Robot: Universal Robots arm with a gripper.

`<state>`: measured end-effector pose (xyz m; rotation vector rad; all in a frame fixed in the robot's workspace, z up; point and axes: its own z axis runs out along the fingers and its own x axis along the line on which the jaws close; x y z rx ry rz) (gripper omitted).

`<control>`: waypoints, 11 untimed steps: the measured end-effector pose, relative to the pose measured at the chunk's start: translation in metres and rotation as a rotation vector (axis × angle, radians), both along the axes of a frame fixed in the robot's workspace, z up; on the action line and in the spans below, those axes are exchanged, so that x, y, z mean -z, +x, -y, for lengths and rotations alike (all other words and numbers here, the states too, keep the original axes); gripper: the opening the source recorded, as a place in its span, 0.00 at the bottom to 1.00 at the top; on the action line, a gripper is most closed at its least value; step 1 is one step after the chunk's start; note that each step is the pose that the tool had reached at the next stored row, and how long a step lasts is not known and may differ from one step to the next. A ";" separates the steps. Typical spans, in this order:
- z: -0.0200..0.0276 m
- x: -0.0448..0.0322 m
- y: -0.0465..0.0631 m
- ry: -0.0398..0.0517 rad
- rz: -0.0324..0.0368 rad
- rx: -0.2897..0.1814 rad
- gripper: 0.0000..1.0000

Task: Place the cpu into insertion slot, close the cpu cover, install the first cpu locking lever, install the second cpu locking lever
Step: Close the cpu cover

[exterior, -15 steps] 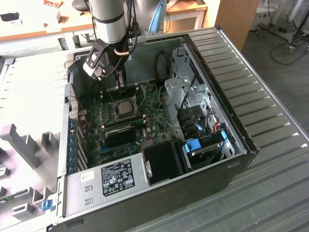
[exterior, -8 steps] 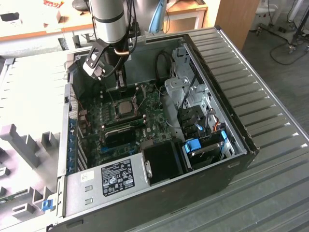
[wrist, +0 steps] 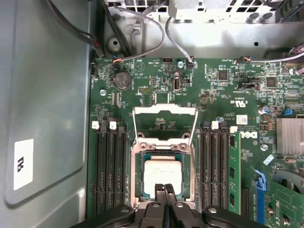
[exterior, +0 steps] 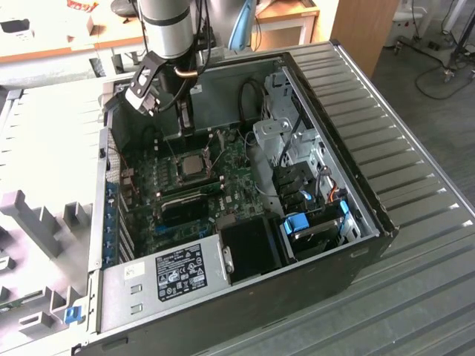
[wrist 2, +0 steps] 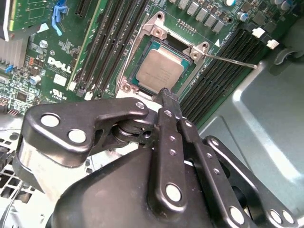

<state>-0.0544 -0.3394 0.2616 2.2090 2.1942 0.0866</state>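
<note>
The cpu lies flat in the insertion slot on the green motherboard, its silver-tan top facing up. In the exterior view the cpu shows inside the open computer case. The cpu cover is swung open, standing back from the slot on its far side. A thin metal locking lever sticks out beside the slot, unlatched. My gripper hovers over the slot's edge nearest the case's back wall. Its fingers are shut together with nothing between them.
Long black memory slots flank the socket on both sides. The grey case wall stands close behind the gripper. Cables hang near the board's far edge. A drive cage and a power supply fill other parts of the case.
</note>
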 end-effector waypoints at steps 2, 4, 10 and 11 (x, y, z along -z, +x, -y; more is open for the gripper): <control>0.0000 -0.0032 0.000 -0.0001 -0.0001 0.000 0.10; 0.0000 -0.0049 0.000 0.0000 0.0000 0.000 0.10; 0.0000 -0.0094 0.000 0.0001 0.0000 0.000 0.10; 0.0000 -0.0094 0.000 0.0003 0.0001 0.000 0.10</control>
